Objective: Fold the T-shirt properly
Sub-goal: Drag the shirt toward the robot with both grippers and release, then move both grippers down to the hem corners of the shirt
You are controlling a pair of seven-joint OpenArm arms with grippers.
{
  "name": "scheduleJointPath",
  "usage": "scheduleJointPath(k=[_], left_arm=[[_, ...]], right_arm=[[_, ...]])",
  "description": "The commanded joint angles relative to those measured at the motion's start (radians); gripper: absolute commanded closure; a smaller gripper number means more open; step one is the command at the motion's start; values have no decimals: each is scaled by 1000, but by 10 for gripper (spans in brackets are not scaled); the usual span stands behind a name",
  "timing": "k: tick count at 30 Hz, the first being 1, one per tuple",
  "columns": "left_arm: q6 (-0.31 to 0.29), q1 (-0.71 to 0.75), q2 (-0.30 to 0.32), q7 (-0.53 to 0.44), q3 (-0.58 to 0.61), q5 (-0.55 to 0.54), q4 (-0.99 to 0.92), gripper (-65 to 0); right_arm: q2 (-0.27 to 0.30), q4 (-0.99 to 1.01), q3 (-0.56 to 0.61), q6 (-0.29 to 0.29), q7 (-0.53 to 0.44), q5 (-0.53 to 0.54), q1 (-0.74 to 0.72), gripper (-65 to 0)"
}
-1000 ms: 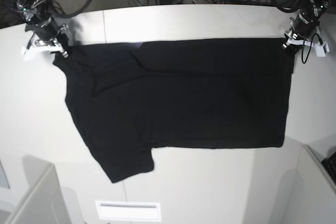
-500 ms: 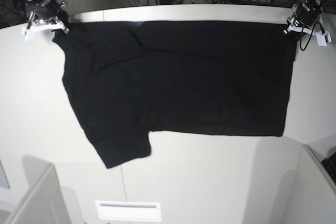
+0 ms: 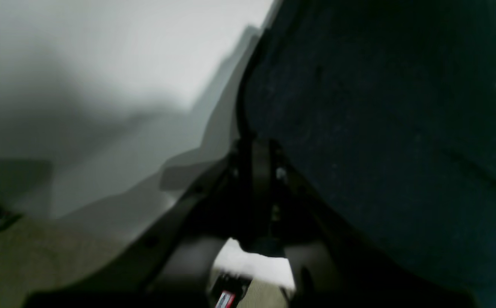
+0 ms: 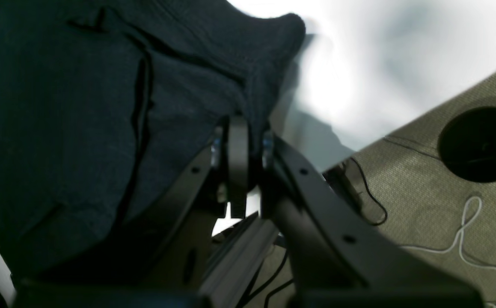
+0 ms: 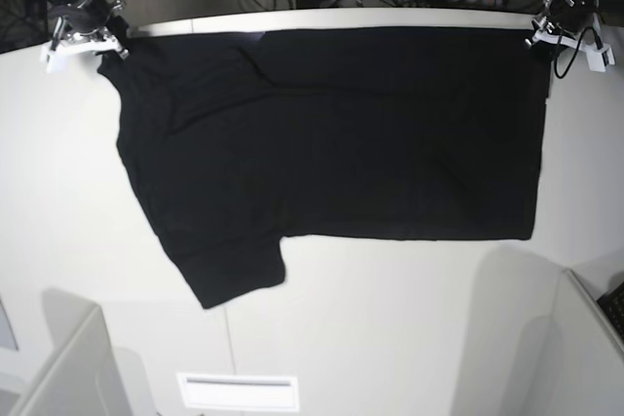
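Both end effectors (image 5: 90,41) (image 5: 546,34) at T-shirt (image 5: 331,143) corners.

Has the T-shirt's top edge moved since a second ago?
Yes. The T-shirt top edge has been pulled toward the table's far edge, now nearly reaching it.

One T-shirt (image 5: 331,133) is lying on one table (image 5: 390,338). Two grippers are showing: one at ten o'clock (image 5: 93,41), one at two o'clock (image 5: 539,34). One sleeve (image 5: 234,275) is sticking out at seven o'clock.
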State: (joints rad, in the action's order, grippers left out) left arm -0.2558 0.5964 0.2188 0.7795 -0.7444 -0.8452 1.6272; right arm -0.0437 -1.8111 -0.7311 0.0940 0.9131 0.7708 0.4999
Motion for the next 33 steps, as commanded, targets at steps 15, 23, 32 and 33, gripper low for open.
scheduleJointPath(k=[15,23,32,33], left_arm=[[-3,27,15,-12,-11,-9,48,-313],[-4,61,9,-12,-145,-9,187,-607],[-4,-49,15,-12,-205,-9,287,-415],[-4,-68,15,-12,-203,-9,285,-349]], right_arm=[[11,-22,-14,5,39,11,18,-234],[15,-128,-63,5,37,9,46,-236],[104,-114,55,6,45,8,-152,-236],[118,-112,92,6,45,8,-177,-236]])
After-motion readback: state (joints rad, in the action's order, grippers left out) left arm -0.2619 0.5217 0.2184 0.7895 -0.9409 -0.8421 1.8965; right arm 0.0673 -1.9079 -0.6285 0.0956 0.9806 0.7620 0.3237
